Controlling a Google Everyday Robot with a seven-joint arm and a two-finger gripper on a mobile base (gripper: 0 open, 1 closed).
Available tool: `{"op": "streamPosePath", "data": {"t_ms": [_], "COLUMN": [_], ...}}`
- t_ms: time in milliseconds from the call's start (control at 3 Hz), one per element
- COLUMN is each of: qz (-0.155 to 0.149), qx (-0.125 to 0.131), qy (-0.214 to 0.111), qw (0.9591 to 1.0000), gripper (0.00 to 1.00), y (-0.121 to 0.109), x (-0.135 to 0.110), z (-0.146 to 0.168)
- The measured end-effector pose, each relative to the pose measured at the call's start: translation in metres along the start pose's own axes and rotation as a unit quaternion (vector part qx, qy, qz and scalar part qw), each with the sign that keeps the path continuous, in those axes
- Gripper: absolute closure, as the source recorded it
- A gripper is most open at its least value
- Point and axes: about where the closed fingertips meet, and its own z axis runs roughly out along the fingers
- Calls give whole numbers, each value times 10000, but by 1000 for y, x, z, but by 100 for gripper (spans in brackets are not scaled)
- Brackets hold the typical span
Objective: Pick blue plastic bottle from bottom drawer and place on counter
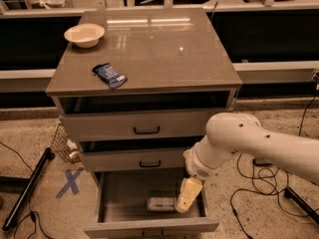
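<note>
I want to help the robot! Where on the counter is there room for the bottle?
The counter is bare across its middle and right, right of the bowl and packet. Its left side is crowded. The gripper hangs over the bottom drawer, at the bottle.

You'll see a cream bowl (83, 35) at the back left atop the cabinet (99, 126), and a dark blue snack packet (109, 75) well apart from it near the front left. On the floor, left of the cabinet, are a wire basket (62, 144), a blue tape X (70, 181) and a black pole (27, 190). Black cables (249, 183) trail on the right. The gripper (188, 195) hangs low at the cabinet's front.
</note>
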Motion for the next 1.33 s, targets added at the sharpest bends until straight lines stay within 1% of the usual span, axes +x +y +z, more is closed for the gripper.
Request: {"op": "streamPosePath", "data": {"t_ms": [333,667,1000,1333], "qz": [-7,-42,-42,22], "qx": [-18,-392,-392,-437], "qy": [-3,36,36,68], "qw": [10000,9992,9992,9990], "gripper": [0,0,0,0], "y": [-2,-19,-19,-32], "x": [0,2,2,2], "z": [3,42,42,72]}}
